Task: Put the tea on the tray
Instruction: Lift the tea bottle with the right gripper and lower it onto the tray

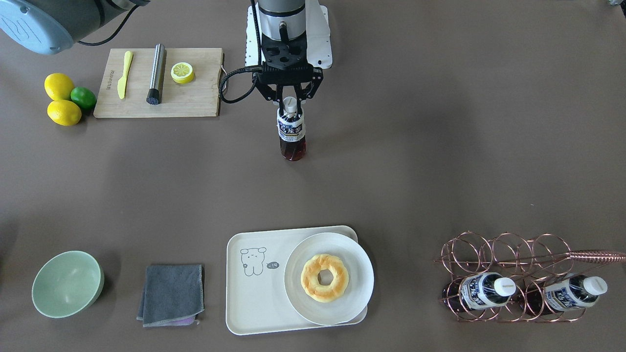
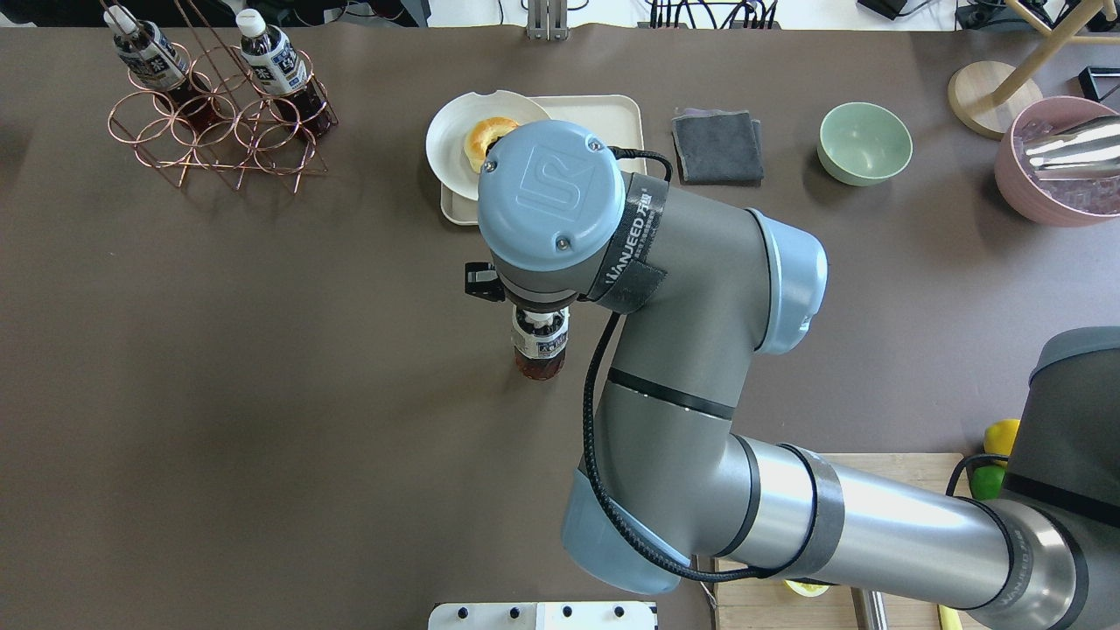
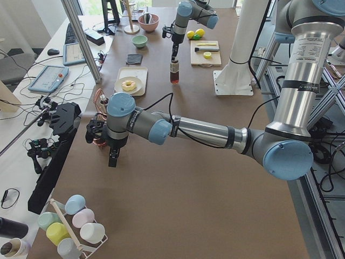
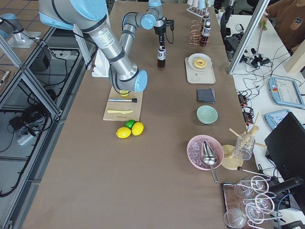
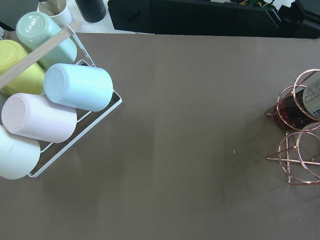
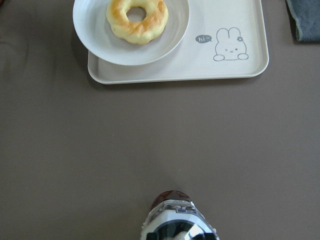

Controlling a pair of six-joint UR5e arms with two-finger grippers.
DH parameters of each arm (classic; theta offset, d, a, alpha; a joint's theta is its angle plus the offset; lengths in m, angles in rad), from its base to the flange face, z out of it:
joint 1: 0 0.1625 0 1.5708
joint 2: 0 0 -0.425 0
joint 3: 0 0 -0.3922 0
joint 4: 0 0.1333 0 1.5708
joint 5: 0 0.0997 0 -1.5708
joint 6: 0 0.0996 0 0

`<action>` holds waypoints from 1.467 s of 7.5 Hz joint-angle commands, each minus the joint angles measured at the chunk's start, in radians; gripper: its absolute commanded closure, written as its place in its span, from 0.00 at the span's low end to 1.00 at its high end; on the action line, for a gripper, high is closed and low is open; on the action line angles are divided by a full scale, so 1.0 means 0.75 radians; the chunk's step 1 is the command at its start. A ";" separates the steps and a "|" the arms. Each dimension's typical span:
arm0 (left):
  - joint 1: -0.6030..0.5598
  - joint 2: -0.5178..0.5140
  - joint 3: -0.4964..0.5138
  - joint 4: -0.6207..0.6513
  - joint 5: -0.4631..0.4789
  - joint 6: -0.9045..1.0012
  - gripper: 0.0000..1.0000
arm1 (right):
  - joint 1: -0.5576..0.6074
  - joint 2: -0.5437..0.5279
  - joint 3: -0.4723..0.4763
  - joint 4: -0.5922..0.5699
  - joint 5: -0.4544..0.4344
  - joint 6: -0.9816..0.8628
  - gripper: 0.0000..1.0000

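Here, tea [image 1: 292,131] upright, cap [image 1: 290,102] pinched in right claw [image 1: 291,99], tray [image 1: 249,305] apart.

The blue joint cap [image 2: 553,185] of the right arm [image 2: 691,262] carries an embossed "UR" logo. The black strap [image 2: 636,243] beside that cap reads "WANJEED", followed by characters too small to read. On the tray [image 6: 250,67], a dark speech bubble [image 6: 203,38] beside the cartoon [image 6: 230,45] reads "hi~". The label [image 1: 291,128] on the tea [image 1: 293,146] shows large dark-blue characters on white; they are not legible. The cutting board [image 1: 195,98] bears one line of small lettering along a short edge, also not legible.
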 commanded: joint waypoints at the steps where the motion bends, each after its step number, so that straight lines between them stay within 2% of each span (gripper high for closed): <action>1: -0.001 -0.005 0.004 0.002 0.000 -0.002 0.02 | 0.188 0.016 0.005 -0.008 0.142 -0.030 1.00; 3: 0.001 -0.007 0.002 0.002 -0.002 -0.002 0.02 | 0.427 0.020 -0.085 0.000 0.340 -0.275 1.00; 4: -0.001 -0.005 0.000 0.002 -0.004 -0.002 0.02 | 0.520 0.058 -0.203 0.008 0.379 -0.389 1.00; 5: 0.001 -0.005 -0.002 0.002 -0.004 -0.002 0.02 | 0.585 0.122 -0.386 0.067 0.390 -0.476 1.00; 7: 0.003 -0.011 0.004 0.002 0.002 -0.006 0.02 | 0.635 0.145 -0.740 0.446 0.415 -0.483 1.00; 9: 0.003 -0.019 0.020 -0.003 0.004 -0.010 0.02 | 0.631 0.234 -0.876 0.478 0.417 -0.483 1.00; 11: 0.003 -0.036 0.039 0.000 0.004 -0.006 0.02 | 0.600 0.235 -0.893 0.513 0.408 -0.483 1.00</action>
